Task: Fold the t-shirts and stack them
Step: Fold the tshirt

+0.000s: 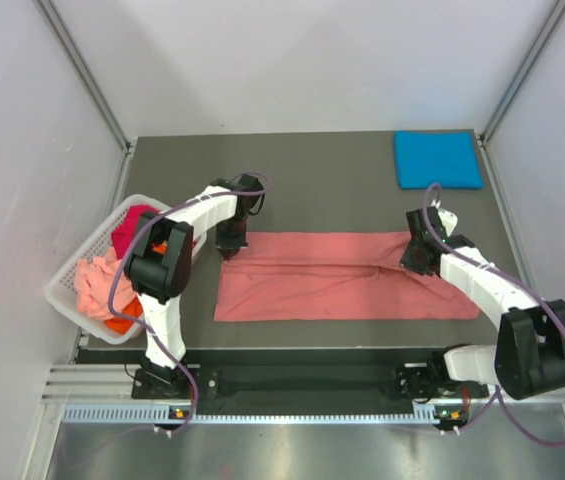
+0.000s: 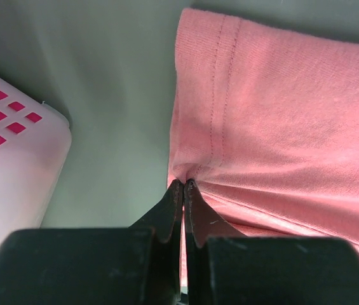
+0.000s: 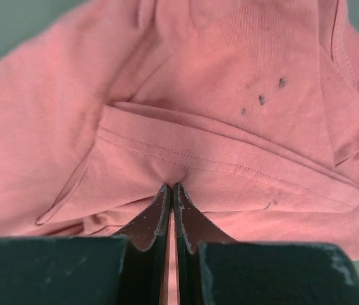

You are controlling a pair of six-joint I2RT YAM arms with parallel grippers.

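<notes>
A salmon-pink t-shirt (image 1: pixel 342 285) lies in a long folded strip across the table's middle. My left gripper (image 1: pixel 232 250) is shut on its far left edge; the left wrist view shows the cloth (image 2: pixel 281 114) puckered at the pinched tips (image 2: pixel 183 184). My right gripper (image 1: pixel 420 262) is shut on the shirt's right end, where a hemmed fold (image 3: pixel 230 171) bunches at the tips (image 3: pixel 170 187). A bright blue t-shirt (image 1: pixel 438 159) lies folded at the far right corner. More t-shirts, magenta (image 1: pixel 134 222), pale pink (image 1: pixel 94 280) and orange (image 1: pixel 122 320), sit heaped in the basket.
The white slatted basket (image 1: pixel 70 268) stands at the table's left edge, close to the left arm; its corner (image 2: pixel 14 152) shows in the left wrist view. White walls enclose the table on three sides. Dark specks (image 3: pixel 262 98) mark the pink cloth.
</notes>
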